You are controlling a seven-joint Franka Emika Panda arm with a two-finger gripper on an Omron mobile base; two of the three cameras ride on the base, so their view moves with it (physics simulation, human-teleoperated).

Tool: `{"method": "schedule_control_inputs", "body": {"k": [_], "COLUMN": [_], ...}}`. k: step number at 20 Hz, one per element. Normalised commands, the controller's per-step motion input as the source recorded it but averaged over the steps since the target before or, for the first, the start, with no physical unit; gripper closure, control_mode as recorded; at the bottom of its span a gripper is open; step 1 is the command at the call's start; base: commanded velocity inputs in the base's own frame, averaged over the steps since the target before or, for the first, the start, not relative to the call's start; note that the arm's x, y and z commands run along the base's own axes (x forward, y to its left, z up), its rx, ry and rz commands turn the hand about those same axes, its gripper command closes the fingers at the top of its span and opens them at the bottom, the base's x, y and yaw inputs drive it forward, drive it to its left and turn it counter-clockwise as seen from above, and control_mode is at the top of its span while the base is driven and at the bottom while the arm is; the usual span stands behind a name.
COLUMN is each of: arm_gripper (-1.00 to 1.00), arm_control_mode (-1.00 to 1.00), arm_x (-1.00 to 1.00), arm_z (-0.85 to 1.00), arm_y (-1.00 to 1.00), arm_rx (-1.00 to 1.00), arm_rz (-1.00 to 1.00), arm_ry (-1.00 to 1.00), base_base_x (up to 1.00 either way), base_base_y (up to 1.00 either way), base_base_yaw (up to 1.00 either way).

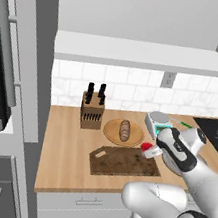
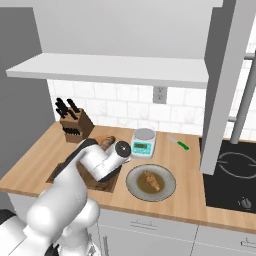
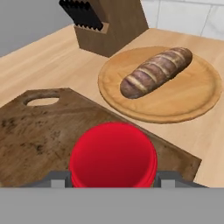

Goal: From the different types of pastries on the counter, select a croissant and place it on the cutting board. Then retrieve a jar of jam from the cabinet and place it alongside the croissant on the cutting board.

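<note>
Holding the jar of jam (image 3: 113,155) clamped between closed gripper (image 1: 150,150) jaws | jar hangs over the cutting board's (image 3: 39,131) right end, board directly beneath | scored loaf (image 3: 156,72) on round plate (image 3: 192,98) just beyond.

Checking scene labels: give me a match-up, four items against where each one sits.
1 jar
2 loaf
3 scale
4 knife block

a on the round wooden plate
b in the gripper, over the cutting board
c by the backsplash, left of the plate
d on the counter behind the grey plate

1-b, 2-a, 3-d, 4-c
</note>
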Motion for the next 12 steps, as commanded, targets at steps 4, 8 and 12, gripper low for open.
{"method": "schedule_control_inputs", "body": {"k": [4, 8, 12], "arm_gripper": [1.00, 1.00, 1.00], "arm_control_mode": [-1.00, -1.00, -1.00], "arm_x": [0.04, 0.19, 0.06], "arm_z": [-0.78, -0.58, -0.21], "arm_y": [0.58, 0.49, 0.15], "arm_rx": [0.00, 0.00, 0.00], "arm_rz": [0.13, 0.11, 0.02], "arm_ry": [0.00, -0.02, -0.01], "base_base_x": [0.00, 0.00, 0.00], "base_base_y": [0.00, 0.00, 0.00], "base_base_yaw": [0.00, 0.00, 0.00]}}
